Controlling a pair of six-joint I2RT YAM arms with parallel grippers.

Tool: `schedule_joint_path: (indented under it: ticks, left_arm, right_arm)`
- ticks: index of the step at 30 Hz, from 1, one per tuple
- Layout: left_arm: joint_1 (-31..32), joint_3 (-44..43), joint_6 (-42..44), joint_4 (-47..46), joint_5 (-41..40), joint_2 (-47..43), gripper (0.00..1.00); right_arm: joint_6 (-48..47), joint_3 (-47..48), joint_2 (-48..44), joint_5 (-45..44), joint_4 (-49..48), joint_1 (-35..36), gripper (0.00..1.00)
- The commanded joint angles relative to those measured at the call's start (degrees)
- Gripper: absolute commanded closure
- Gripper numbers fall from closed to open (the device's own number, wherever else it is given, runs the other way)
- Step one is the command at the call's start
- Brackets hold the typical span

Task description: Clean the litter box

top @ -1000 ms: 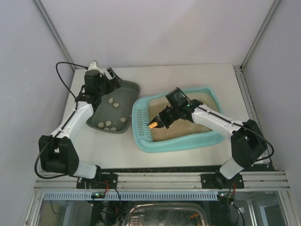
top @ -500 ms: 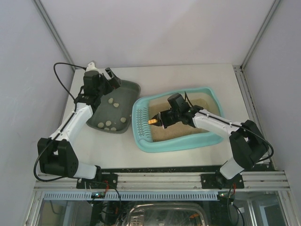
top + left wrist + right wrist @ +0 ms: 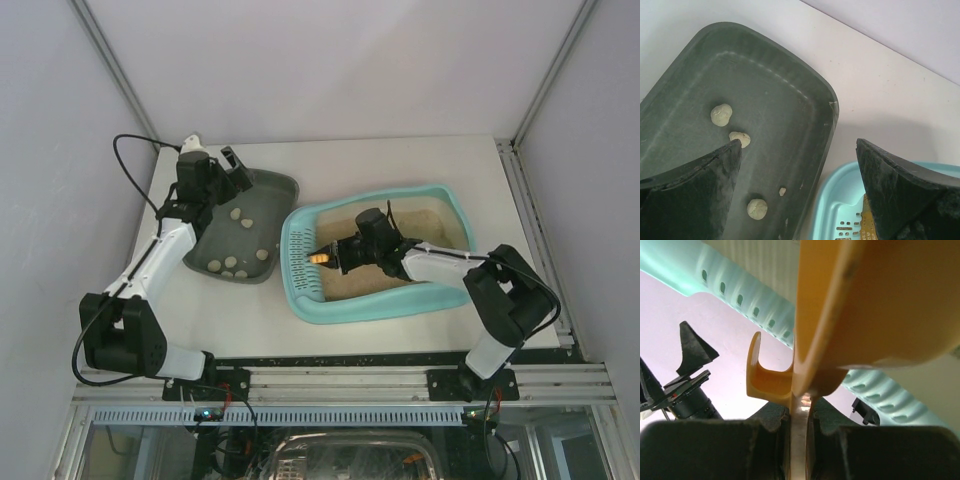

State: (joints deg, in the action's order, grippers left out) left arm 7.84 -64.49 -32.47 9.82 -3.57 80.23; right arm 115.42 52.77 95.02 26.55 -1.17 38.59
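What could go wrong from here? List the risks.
1. The right gripper pinches the orange scoop by a thin edge over the slotted end of the litter box; it may slip.
2. The way to the dark tray crosses the table; litter could spill there.
3. The open left gripper hovers over that tray, so the arms might collide.

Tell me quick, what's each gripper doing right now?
Left gripper: open, holding nothing, over the dark tray.
Right gripper: shut on the orange scoop.
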Motion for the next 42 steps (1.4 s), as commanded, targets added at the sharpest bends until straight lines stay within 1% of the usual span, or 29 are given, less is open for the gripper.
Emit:
schedule_joint_path:
  ticks: [1,5,7,11,13,17,20,22,24,28,34,42]
  left_arm:
    - [-0.5,0.9,1.6,-0.4,-1.8,-0.6,0.00]
    - [-0.6,1.1,2.2,0.0,-1.7,-0.3,0.00]
    - [-0.7,1.3,2.6,0.0,-1.6,-0.1,0.00]
    - [-0.7,2.1,3.3,0.1,-1.7,0.4,0.00]
    - [-0.7,2.5,3.5,0.2,-1.6,0.6,0.00]
    - [-0.6,3.4,4.2,0.2,-1.4,1.0,0.00]
    - [-0.6,3.7,5.6,-0.2,-2.0,1.4,0.00]
    - [-0.7,3.7,7.0,-0.2,-2.6,1.5,0.00]
    - [-0.6,3.5,8.2,0.2,-2.9,1.5,0.00]
    - [-0.7,3.5,9.4,1.0,-2.3,1.0,0.00]
    - [-0.6,4.8,10.1,1.0,-1.8,0.0,0.00]
    - [-0.7,5.6,10.1,0.8,-1.6,0.1,0.00]
  right_arm:
    - [3.6,-4.9,2.3,-2.5,-16.2,-1.1,1.00]
    - [-0.1,-6.8,2.8,-3.0,-22.0,-2.3,1.00]
    - [-4.2,-8.1,2.3,-3.0,-24.4,-2.9,1.00]
    - [-13.9,-10.0,2.0,-0.4,-28.1,-4.7,1.00]
    - [-17.8,-11.6,2.8,0.9,-32.5,-5.6,1.00]
    - [-24.5,-12.8,6.6,6.5,-40.5,-6.7,1.00]
    - [-24.5,-13.5,10.9,9.7,-49.3,-6.8,1.00]
    - [-23.0,-13.9,14.5,10.7,-57.7,-6.9,1.00]
    - [-23.2,-14.2,16.2,12.0,-62.6,-6.9,1.00]
    - [-28.3,-16.1,14.6,13.4,-60.1,-6.7,1.00]
    - [-34.1,-19.2,9.2,14.6,-51.3,-7.4,1.00]
    - [-44.8,-19.6,-0.9,16.8,-33.6,-9.9,1.00]
